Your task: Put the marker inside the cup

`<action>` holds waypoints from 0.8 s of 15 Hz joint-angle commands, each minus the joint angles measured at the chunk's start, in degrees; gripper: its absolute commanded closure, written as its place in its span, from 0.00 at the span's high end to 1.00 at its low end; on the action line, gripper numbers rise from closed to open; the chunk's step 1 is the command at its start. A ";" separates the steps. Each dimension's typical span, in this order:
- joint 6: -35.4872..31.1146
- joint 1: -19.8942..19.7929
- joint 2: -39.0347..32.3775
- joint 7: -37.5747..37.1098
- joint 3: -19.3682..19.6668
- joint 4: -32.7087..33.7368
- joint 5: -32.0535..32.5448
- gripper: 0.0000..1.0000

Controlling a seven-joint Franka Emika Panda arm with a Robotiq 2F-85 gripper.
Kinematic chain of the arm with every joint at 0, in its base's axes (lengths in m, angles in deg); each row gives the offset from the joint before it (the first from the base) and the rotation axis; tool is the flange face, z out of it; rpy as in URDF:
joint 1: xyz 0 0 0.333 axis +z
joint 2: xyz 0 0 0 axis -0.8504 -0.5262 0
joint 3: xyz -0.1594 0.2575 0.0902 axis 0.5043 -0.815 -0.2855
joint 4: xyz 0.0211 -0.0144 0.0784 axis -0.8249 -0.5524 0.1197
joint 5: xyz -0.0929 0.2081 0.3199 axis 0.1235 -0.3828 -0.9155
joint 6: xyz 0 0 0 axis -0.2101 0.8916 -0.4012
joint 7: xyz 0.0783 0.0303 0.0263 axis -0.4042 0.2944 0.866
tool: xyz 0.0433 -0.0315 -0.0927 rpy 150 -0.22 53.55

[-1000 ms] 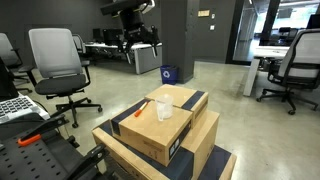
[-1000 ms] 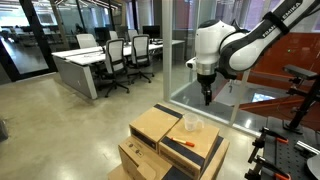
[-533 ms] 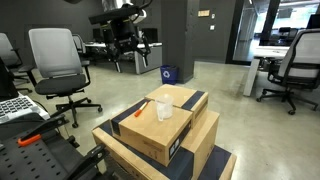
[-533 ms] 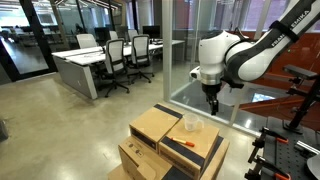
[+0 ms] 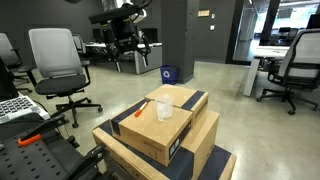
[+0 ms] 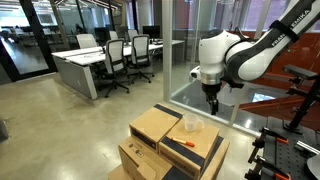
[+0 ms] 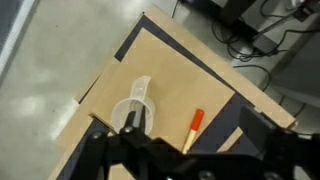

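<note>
The clear plastic cup (image 7: 133,106) stands upright on the top cardboard box (image 7: 175,70), and both exterior views show it (image 5: 163,108) (image 6: 192,125). The red-orange marker (image 7: 193,126) lies flat on the same box beside the cup, apart from it, seen too in the exterior views (image 5: 137,112) (image 6: 180,145). My gripper (image 7: 190,128) hangs open above the box with nothing between its fingers. In an exterior view the gripper (image 6: 210,102) points down, well above the cup. The wrist view has the marker lying below the gap between the jaws.
The boxes (image 5: 160,140) are stacked in a pile on the floor. Black equipment with orange parts (image 5: 30,140) stands close by. Office chairs (image 5: 55,65) and desks (image 6: 85,65) ring the open floor, with a glass partition (image 6: 185,50) behind the arm.
A second ago the arm stood slightly higher; it has since come down a little and shifted sideways over the boxes. It has held still for the last half second. Cup and marker have not moved.
</note>
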State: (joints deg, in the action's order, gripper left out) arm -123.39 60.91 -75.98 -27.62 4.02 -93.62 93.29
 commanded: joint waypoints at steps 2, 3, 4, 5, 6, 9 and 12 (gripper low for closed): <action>-0.06 0.17 -1.58 0.38 0.09 0.22 -0.93 1.00; -0.09 0.20 -2.13 0.42 0.06 0.21 -1.20 1.00; -0.25 0.25 -3.00 0.36 0.02 0.50 -1.34 1.00; -0.38 0.30 -3.61 0.50 -0.05 0.59 -1.54 1.00; 0.13 0.27 -2.25 0.12 0.16 -0.10 -0.58 1.00; 0.14 0.27 -2.53 0.12 0.17 -0.07 -0.57 1.00; 0.14 0.26 -2.44 0.12 0.17 -0.06 -0.57 1.00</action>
State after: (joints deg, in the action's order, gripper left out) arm -123.39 60.95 -78.47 -27.61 4.00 -93.73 92.86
